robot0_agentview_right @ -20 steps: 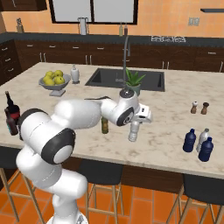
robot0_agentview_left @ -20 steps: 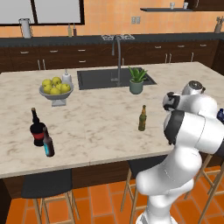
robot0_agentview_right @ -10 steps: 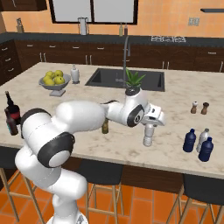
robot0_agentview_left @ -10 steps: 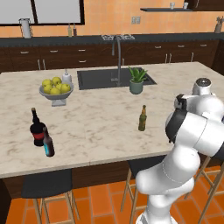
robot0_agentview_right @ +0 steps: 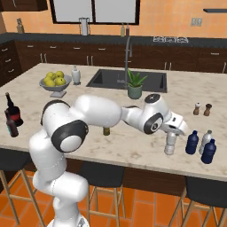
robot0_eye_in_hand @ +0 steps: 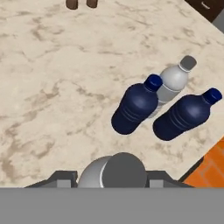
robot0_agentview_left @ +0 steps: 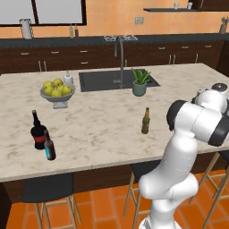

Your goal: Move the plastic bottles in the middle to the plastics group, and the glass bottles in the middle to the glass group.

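My gripper (robot0_agentview_right: pixel 171 135) is shut on a small pale grey plastic bottle (robot0_agentview_right: pixel 170 145) with a grey cap, held upright low over the counter's front right part. In the hand view its cap (robot0_eye_in_hand: pixel 118 171) sits between my fingertips. Just right of it stands the plastics group: two dark blue bottles (robot0_agentview_right: pixel 192 142) (robot0_agentview_right: pixel 209 151) and a whitish one (robot0_agentview_right: pixel 205 140), also seen in the hand view as blue bottles (robot0_eye_in_hand: pixel 133 107) (robot0_eye_in_hand: pixel 186 114) and a whitish bottle (robot0_eye_in_hand: pixel 173 83). The olive glass bottle (robot0_agentview_left: pixel 146 121) stands mid-counter. The glass group, a black wine bottle (robot0_agentview_left: pixel 38 132) and a brown bottle (robot0_agentview_left: pixel 49 146), is far left.
Salt and pepper shakers (robot0_agentview_right: pixel 202 109) stand behind the plastics group. A fruit bowl (robot0_agentview_left: pixel 56 91), a sink (robot0_agentview_left: pixel 107 80) and a potted plant (robot0_agentview_left: pixel 139 83) lie at the back. The counter's front edge and orange floor (robot0_eye_in_hand: pixel 205 175) are close beside the blue bottles.
My gripper has carried the pale bottle rightward along the counter front, from near the olive bottle to just left of the plastics group. The other bottles have not moved.
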